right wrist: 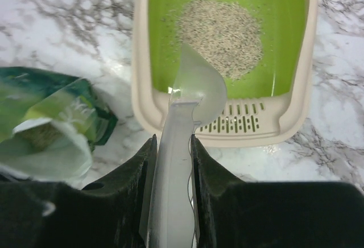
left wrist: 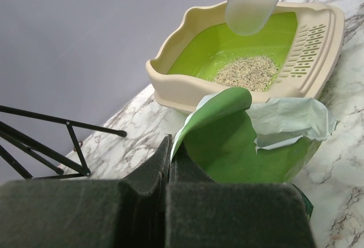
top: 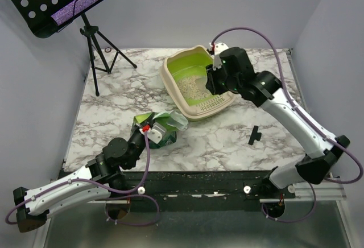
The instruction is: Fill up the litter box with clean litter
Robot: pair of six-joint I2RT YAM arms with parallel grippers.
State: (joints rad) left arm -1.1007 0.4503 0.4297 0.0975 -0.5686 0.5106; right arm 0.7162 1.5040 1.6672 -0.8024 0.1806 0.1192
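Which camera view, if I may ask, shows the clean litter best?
Right wrist: it looks straight down on the clean litter, large and close. Left wrist shows it at a low slant; top external shows it small and distant.

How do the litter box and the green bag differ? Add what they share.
The litter box is a rigid beige-rimmed tray; the green bag is soft and crumpled. The litter box is larger than the green bag. The litter box sits ungripped; the green bag's edge is pinched by the left tool. Both are partly green and open-topped.
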